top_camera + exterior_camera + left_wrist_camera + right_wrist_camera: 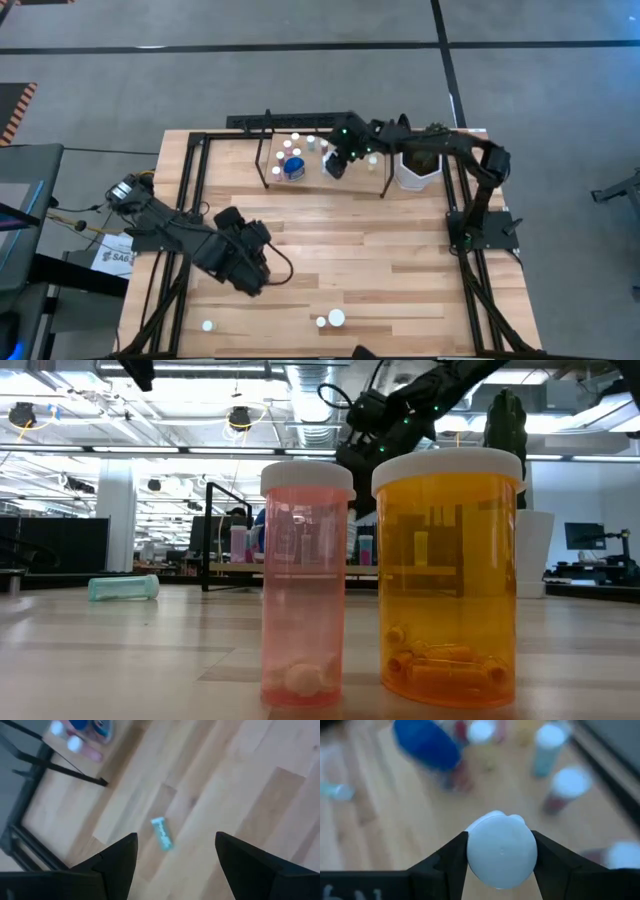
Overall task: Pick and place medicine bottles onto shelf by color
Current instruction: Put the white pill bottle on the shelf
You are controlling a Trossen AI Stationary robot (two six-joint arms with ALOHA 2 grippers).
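Hovering over the shelf (300, 178) at twelve o'clock on the worktop (380, 250), the right gripper (501, 851) has its fingers flanking a white-capped bottle (501, 851), seemingly setting it among the blue bottle (294, 167) and others; whether they pinch or have just let go is unclear. The left gripper (175, 850), fingers spread and empty, hangs near eight o'clock above a fallen teal bottle (162, 834), likely next. The held bottle's body colour is hidden beneath its cap.

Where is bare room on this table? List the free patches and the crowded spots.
Free: the wide middle of the table, between the shelf and the two bottles at the near edge. Also bare is the near right corner.

Crowded: the shelf board, packed with bottles under the right hand, and the left side around the left hand.
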